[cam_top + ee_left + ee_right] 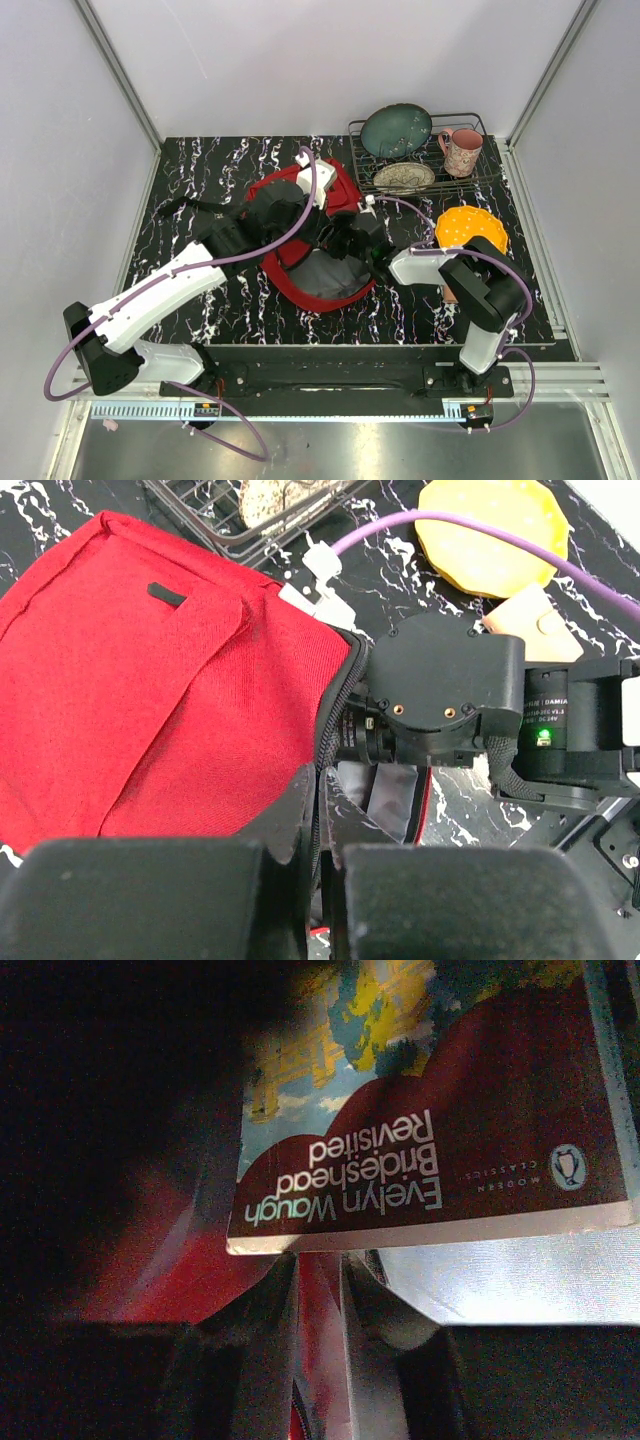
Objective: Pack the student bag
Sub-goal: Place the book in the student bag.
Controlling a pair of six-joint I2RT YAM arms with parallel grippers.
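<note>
The student bag point(325, 272) is located at the centre of the top view, on a black table point(200, 170) veined in white. It is made of red woven fabric, and a smooth dark grey lining is exposed at its open mouth. A flat flap and a short black tab are seen on its red panel at the left of the left wrist view.

The left gripper point(320, 850) is seen at the bottom centre of the left wrist view. Its blunt black jaws are pressed together on the bag's zip edge, and the rim is pinched between them.

The right gripper point(318, 1270) is inserted into the bag's mouth. In the right wrist view its fingers point(265, 1360) are separated by a narrow gap only, in which red fabric is visible. Whether that fabric is gripped cannot be determined.

A paperback book point(430, 1140), rectangular with a glossy dark red cover and white lettering, is seen just above the fingertips inside the bag.

At the upper right of the top view, a wire rack point(490, 160) is loaded with a round teal bowl point(395, 130), a pink mug point(460, 150) and a patterned plate point(403, 177). A scalloped yellow plate point(470, 228) is placed below it.
</note>
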